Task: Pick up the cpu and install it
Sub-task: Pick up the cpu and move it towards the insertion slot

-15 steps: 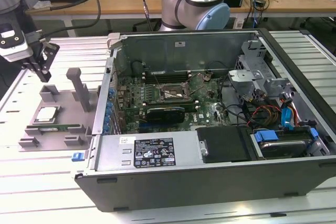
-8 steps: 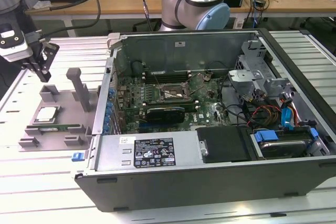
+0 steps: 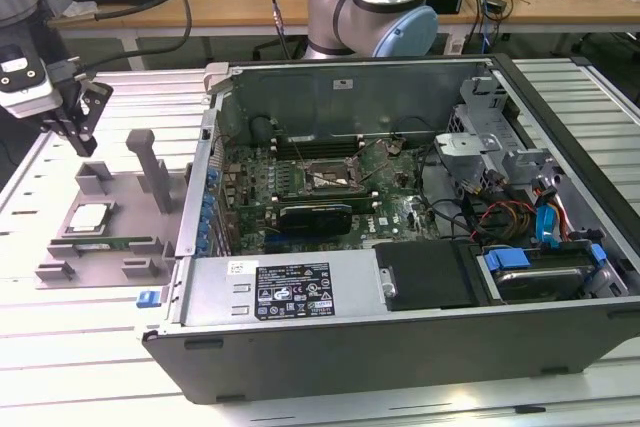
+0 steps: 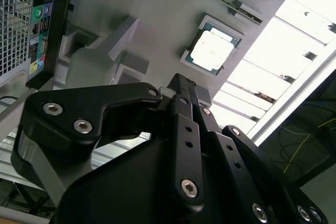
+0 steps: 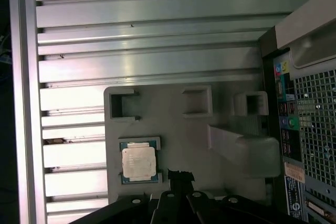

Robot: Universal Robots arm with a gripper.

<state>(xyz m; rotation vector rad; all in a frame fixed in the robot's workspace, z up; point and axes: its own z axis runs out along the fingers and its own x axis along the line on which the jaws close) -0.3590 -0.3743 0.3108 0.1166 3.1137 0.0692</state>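
Observation:
The cpu (image 3: 88,217) (image 4: 212,50) (image 5: 139,161) is a small square chip with a silvery top. It lies flat in a recess of the grey plastic tray (image 3: 122,185) (image 4: 147,3) (image 5: 210,156), at the exterior view's left. My gripper (image 3: 84,140) (image 4: 181,83) (image 5: 180,174) hangs above the tray's far side, a short way off the cpu and not touching it. Its black fingers are shut together with nothing between them. The black square socket frame (image 3: 325,179) sits on the motherboard inside the open computer case (image 3: 400,277).
The tray carries upright grey posts (image 3: 150,162) close under the gripper. A long black graphics card (image 3: 315,215) lies below the socket. Cables and drive cages (image 3: 500,162) fill the case's right side. Everything rests on a ribbed metal table (image 3: 90,327).

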